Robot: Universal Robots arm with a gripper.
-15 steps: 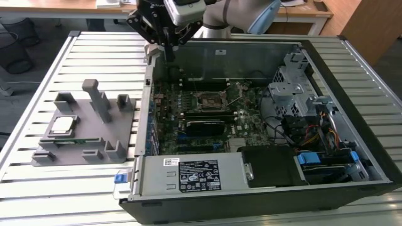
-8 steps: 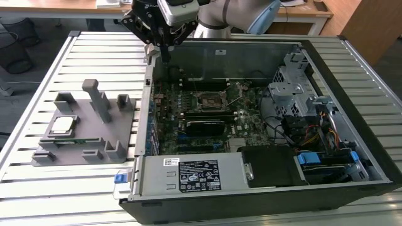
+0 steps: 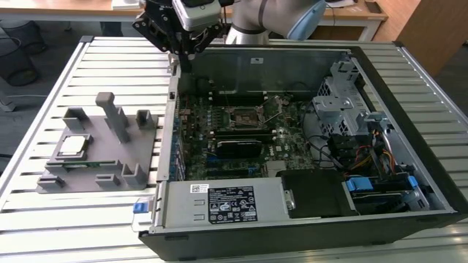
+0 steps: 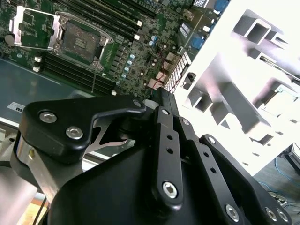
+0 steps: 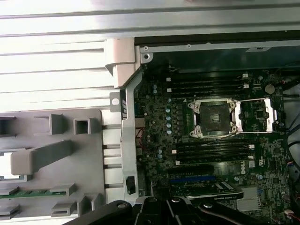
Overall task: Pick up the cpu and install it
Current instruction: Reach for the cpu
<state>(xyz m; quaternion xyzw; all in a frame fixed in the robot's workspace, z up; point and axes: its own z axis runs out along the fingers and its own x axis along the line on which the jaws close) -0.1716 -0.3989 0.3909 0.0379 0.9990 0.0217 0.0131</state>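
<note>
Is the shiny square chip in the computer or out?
Out. The cpu lies on the grey holder beside the case; the socket sits empty.

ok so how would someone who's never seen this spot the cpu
On the slatted table, a grey holder block sits at the exterior view's left of the open computer case. The cpu lies flat on that block, beside the green memory stick. It is the only small, pale, shiny square there, unlike the grey posts and long stick.
</note>
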